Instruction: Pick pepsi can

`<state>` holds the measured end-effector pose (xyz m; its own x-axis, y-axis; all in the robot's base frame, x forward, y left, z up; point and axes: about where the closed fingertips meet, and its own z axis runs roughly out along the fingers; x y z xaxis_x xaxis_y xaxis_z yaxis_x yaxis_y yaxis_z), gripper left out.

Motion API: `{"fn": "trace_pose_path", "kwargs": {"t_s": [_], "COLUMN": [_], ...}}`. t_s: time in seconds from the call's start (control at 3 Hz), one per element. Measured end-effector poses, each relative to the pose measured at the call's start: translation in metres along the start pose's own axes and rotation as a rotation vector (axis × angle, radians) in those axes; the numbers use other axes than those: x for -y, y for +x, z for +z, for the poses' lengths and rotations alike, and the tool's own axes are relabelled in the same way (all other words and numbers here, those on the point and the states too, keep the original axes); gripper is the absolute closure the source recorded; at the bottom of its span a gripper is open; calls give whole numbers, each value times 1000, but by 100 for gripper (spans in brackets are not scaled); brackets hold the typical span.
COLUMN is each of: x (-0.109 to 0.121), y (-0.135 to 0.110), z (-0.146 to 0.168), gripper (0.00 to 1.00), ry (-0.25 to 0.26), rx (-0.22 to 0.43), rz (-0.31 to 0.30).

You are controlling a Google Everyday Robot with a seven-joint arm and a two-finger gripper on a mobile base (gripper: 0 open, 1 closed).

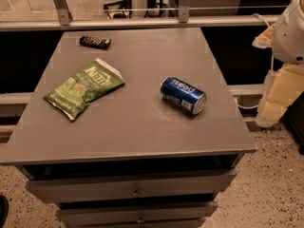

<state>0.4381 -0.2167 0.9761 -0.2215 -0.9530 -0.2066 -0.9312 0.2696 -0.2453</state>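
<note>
the can (183, 95) lies on its side; the gripper (278, 96), off the right edge of the table (133, 132), width i cannot tell, should come down across its round body.

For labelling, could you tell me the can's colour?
The pepsi can is blue, camera view; pincer at right edge.

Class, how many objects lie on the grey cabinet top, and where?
3: a blue metal pepsi can on its side, right of centre; a green chip bag, left; a small dark wrapped bar, far left corner. The gripper hangs beyond the right edge.
</note>
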Motion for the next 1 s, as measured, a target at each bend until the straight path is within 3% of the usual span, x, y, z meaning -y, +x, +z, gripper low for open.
{"fn": "trace_pose_path", "kwargs": {"t_s": [0.67,1.0], "x": [3,16], "y": [-5,-21], "z": [16,62], "gripper": [0,0], "ry": [2,-1], "rx": [26,52], "rz": [10,60]}}
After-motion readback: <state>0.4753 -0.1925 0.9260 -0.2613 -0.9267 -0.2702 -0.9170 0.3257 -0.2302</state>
